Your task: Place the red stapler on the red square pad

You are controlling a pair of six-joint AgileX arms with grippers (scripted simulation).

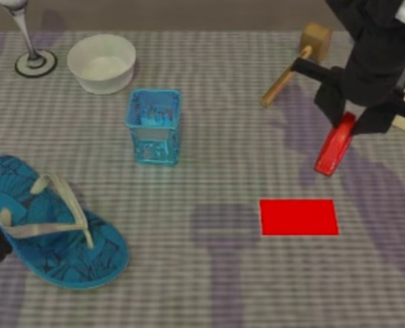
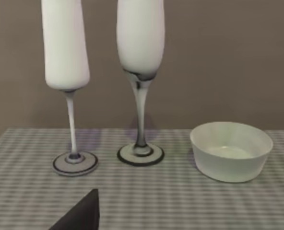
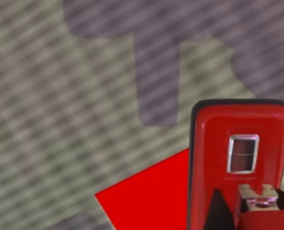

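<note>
Overhead, right tool (image 1: 350,121) clamps the unlabelled red stapler (image 1: 335,145) beyond the red square pad (image 1: 299,217).

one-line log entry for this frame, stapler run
right end effector: holding red stapler, lifted | red square pad: bare, stapler not yet over it | left arm: parked at table's left edge

Your checked table (image 1: 209,287) holds a red square pad (image 1: 299,217), blue flip-flop (image 1: 52,222), blue basket (image 1: 154,127), white bowl (image 1: 102,63), two glasses (image 2: 139,76) and a wooden mallet (image 1: 298,61).
</note>
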